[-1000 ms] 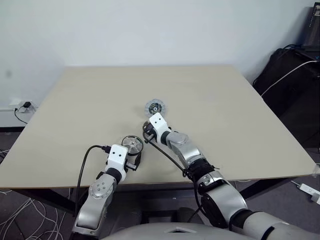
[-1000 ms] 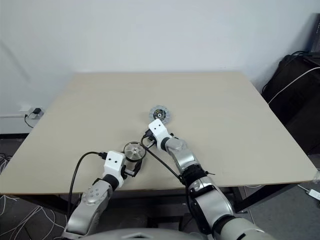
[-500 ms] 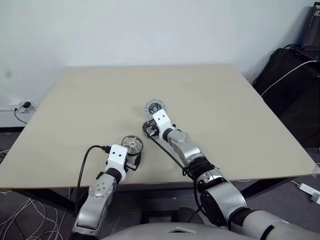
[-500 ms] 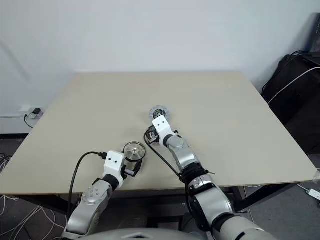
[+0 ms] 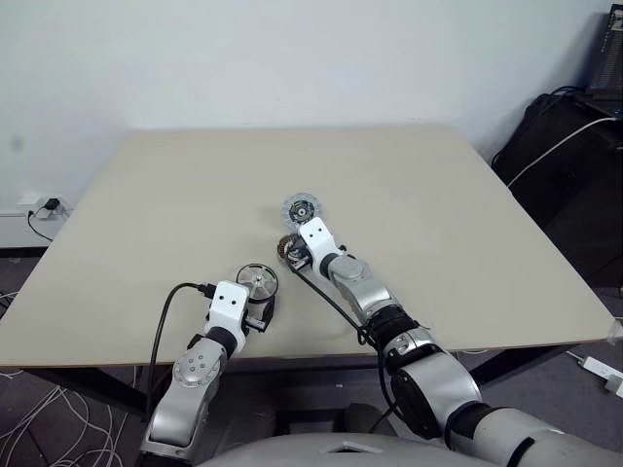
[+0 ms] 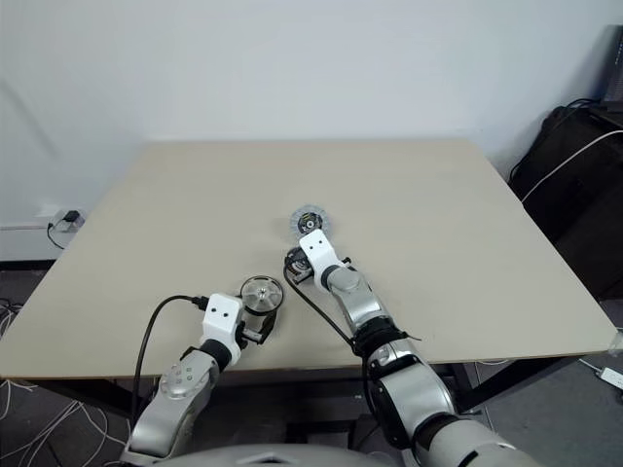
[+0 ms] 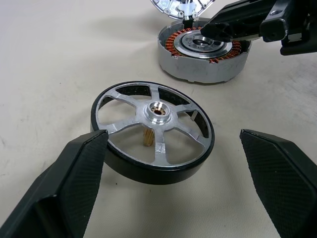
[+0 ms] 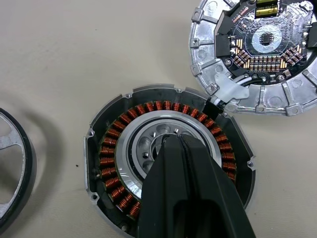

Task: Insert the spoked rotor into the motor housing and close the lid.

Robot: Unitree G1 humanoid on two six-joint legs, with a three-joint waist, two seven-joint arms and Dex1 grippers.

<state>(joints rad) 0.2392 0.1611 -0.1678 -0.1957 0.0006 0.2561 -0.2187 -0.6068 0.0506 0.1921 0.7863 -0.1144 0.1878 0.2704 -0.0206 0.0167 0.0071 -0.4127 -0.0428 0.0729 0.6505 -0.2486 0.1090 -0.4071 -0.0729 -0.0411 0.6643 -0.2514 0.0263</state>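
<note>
The spoked rotor (image 8: 168,158) lies flat near the middle of the table (image 5: 175,195), touching the motor housing (image 8: 262,49) beyond it. The right gripper (image 8: 178,144), fingers pressed together and empty, reaches forward and angles down with its tip over the motor housing's centre. The left gripper (image 7: 173,163) rests low near the table's front edge, fingers spread wide either side of the rotor.

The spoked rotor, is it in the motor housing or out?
Out. The spoked rotor lies flat on the table, apart from the motor housing, between the open left tool's fingers.
</note>
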